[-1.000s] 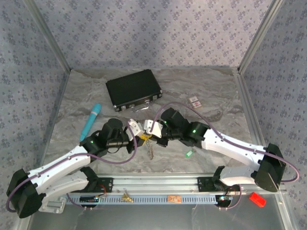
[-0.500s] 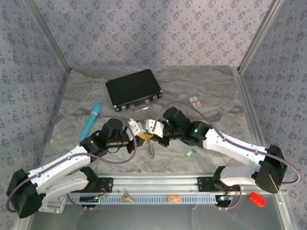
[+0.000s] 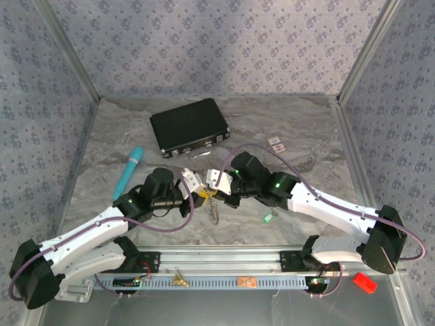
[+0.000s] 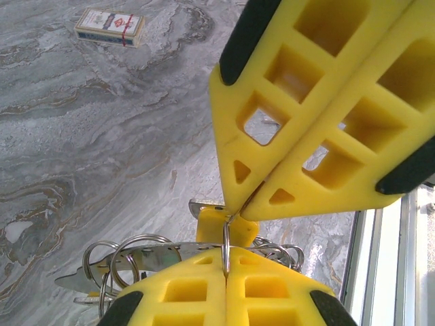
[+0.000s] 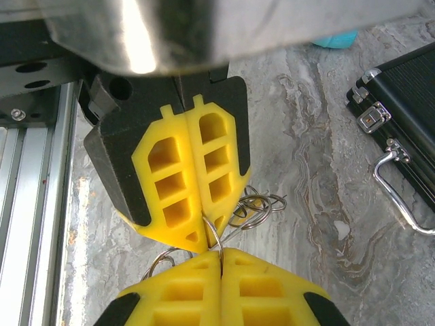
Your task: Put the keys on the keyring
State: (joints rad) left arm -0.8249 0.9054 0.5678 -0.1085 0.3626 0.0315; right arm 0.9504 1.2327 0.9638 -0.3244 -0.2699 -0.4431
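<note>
Elbows bent inward, tips meeting; left gripper (image 4: 225,263) and right gripper (image 4: 239,207) both clamped shut on keyring (image 4: 225,236) wire. Keys (image 4: 211,227) bunched beneath the pinch, mostly hidden.

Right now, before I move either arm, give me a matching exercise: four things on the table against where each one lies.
Things:
1 black case
2 teal stick
3 small card
4 green key

Places:
A just on the near side of the right arm
B farthest back, centre-left
C to the left of the left arm
D on the far side of the right arm

Pairs: 1-B, 2-C, 3-D, 4-A
</note>
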